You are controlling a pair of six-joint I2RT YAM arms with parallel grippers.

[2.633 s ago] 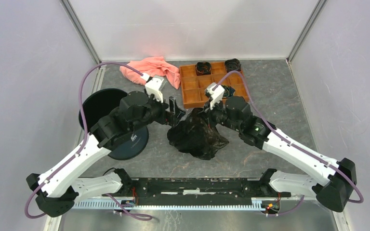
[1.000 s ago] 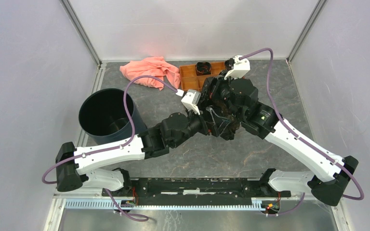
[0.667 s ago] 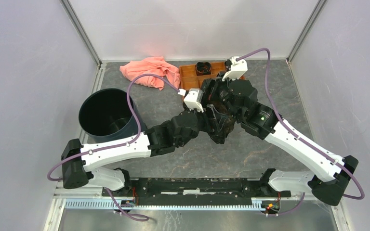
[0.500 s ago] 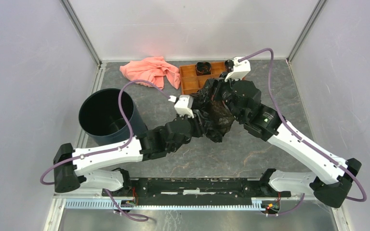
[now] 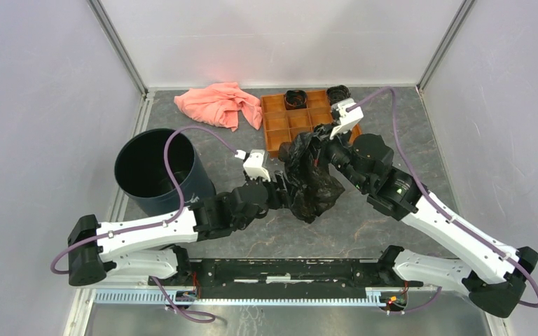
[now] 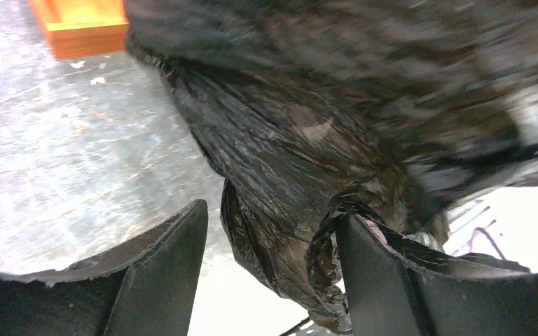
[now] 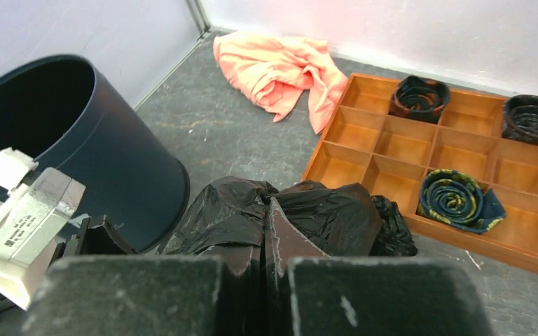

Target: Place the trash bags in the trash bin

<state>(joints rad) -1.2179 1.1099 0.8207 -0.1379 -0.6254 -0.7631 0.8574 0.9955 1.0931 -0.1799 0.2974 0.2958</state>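
The black glossy trash bag (image 5: 313, 180) hangs crumpled above the table's middle. My right gripper (image 5: 322, 148) is shut on its top; in the right wrist view the film (image 7: 322, 213) is pinched between the closed fingers (image 7: 270, 234). My left gripper (image 5: 285, 192) is at the bag's lower left side. In the left wrist view it (image 6: 270, 241) is open, with the bag's hanging end (image 6: 287, 210) between the fingers and film draped on the right finger (image 6: 375, 269). The dark navy trash bin (image 5: 155, 171) stands upright at the left, mouth up, and also shows in the right wrist view (image 7: 77, 140).
A salmon-pink cloth (image 5: 221, 103) lies at the back left. An orange compartment tray (image 5: 280, 133) with rolled dark items stands at the back, right behind the bag; it also shows in the right wrist view (image 7: 462, 175). The enclosure walls are close on both sides.
The bin still stands upright. The right gripper has raised the bag and carried it slightly back-right. The left gripper has pulled back leftward along the bag's lower side.
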